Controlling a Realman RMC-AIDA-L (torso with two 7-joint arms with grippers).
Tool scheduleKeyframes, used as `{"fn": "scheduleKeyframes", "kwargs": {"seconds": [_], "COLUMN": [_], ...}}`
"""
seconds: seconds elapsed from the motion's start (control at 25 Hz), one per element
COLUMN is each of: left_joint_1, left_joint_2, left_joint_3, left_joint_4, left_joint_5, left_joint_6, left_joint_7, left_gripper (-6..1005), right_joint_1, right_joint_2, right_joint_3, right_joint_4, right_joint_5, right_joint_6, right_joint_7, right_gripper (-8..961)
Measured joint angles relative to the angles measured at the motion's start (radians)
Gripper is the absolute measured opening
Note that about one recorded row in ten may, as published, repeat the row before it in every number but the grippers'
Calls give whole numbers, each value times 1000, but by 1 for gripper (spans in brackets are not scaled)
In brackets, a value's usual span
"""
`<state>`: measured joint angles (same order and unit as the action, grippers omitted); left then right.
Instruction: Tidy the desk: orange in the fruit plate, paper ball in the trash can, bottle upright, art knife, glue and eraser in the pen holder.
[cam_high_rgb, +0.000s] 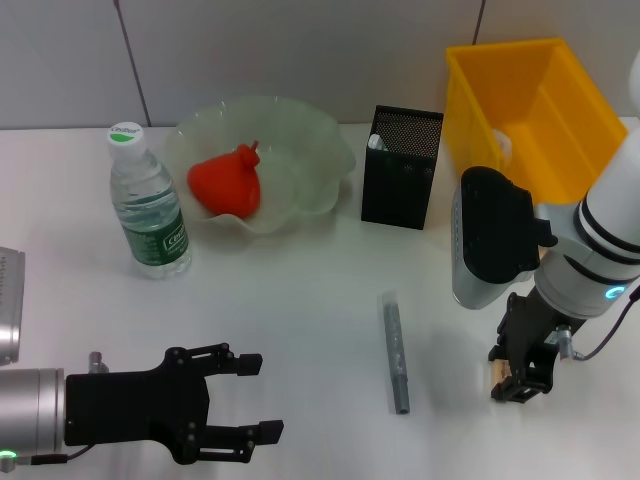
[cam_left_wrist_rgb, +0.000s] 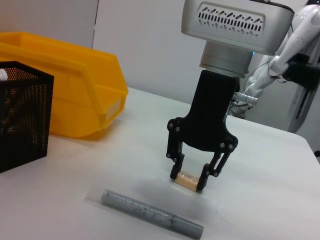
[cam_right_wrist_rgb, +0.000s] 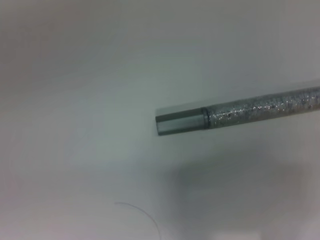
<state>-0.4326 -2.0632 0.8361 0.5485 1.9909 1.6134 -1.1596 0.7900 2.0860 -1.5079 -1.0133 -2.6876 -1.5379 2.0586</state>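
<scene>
Black right tool (cam_left_wrist_rgb: 191, 181): down at tabletop (cam_high_rgb: 300, 300), fingers either side of tan eraser (cam_left_wrist_rgb: 187, 180), closing onto it; eraser on surface, prob. pickup for pen holder (cam_high_rgb: 402, 168).
Grey stick (cam_high_rgb: 396, 352): flat just beside eraser, glittery body, likely glue or knife, can't tell.
Left tool (cam_high_rgb: 262, 397): fingers spread, holding nothing, low near front edge, idle.
Orange (cam_high_rgb: 228, 182): already in fruit plate (cam_high_rgb: 320, 150).
Bottle (cam_high_rgb: 148, 205): upright; label text unreadable.
Trash can (cam_high_rgb: 530, 110): behind right arm.
</scene>
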Motion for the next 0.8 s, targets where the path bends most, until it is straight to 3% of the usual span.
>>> {"fn": "scheduleKeyframes", "kwargs": {"seconds": [0.16,0.32,0.8], "left_joint_1": [-1,-1,-1], "left_joint_2": [0,0,-1], "left_joint_3": [0,0,0], "left_joint_4": [0,-1,-2], "left_joint_5": [0,0,0], "left_joint_6": [-1,-1,-3], "left_joint_7": [0,0,-6], "left_gripper": [840,840,840], "right_joint_1": [0,5,38], "right_joint_2": [0,-2,-3], "right_joint_3": [2,18,223], "right_joint_4": [-3,-41,-235], "right_joint_5": [0,6,70], "right_joint_6": [0,-12,-102], "right_joint_7": [0,16,78], "right_gripper": [409,409,412]}}
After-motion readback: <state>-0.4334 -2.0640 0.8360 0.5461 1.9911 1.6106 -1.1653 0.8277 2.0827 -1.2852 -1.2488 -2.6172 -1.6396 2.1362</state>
